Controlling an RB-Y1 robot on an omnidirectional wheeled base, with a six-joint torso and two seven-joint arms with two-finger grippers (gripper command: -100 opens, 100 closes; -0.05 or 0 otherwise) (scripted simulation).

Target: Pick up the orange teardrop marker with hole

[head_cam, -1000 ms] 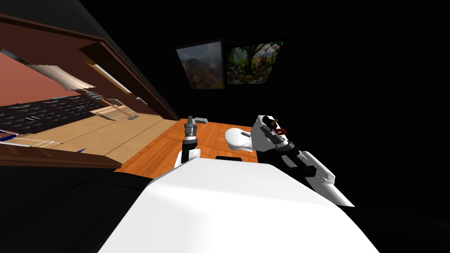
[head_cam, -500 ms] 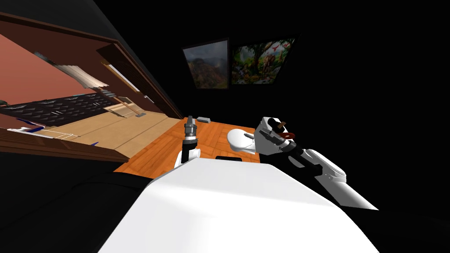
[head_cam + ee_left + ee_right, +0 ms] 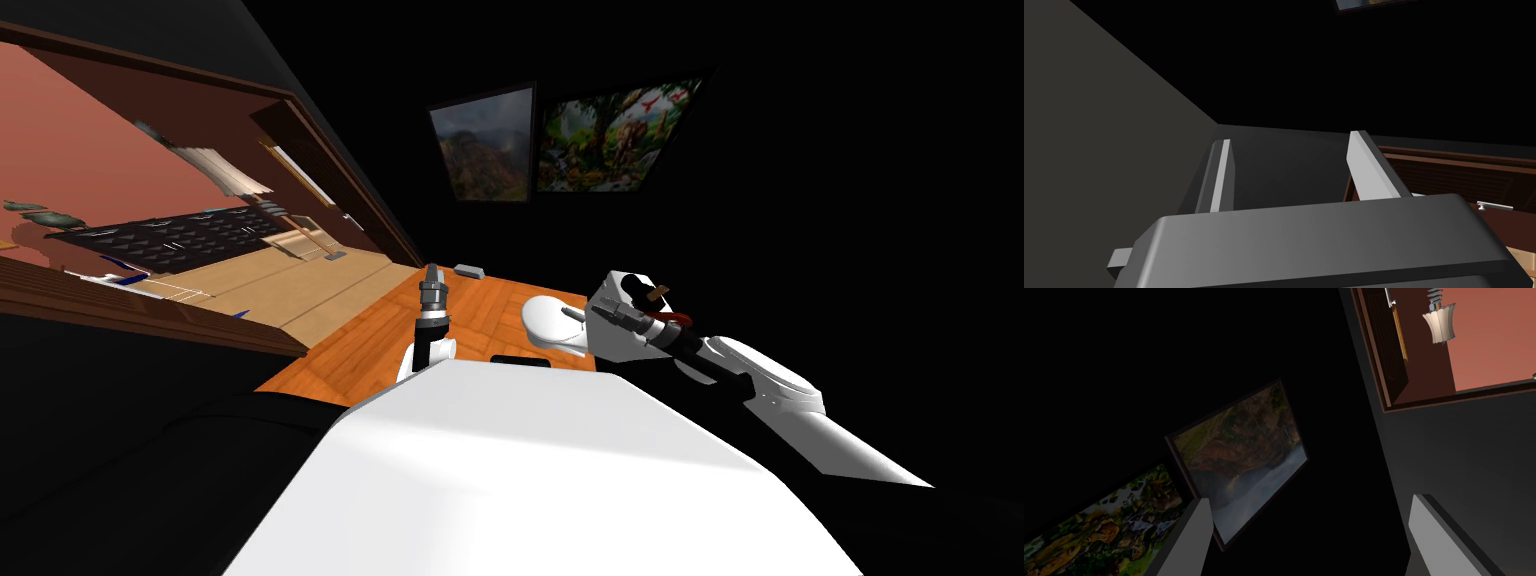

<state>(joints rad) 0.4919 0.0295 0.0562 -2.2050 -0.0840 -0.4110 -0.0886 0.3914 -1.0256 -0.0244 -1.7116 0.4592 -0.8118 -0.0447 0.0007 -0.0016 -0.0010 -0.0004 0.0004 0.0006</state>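
Your right gripper [image 3: 1308, 498] is spread wide and aimed up at the wall. The marker [image 3: 676, 318] appears to lie on top of the white box [image 3: 620, 345] beside that wrist, partly hidden by the arm, so draw the hand back and tip it down until the orange shape sits between the blades, then close across its narrow sides. The left gripper [image 3: 1291, 137] also stands apart, raised and idle; no writing or label is legible anywhere.
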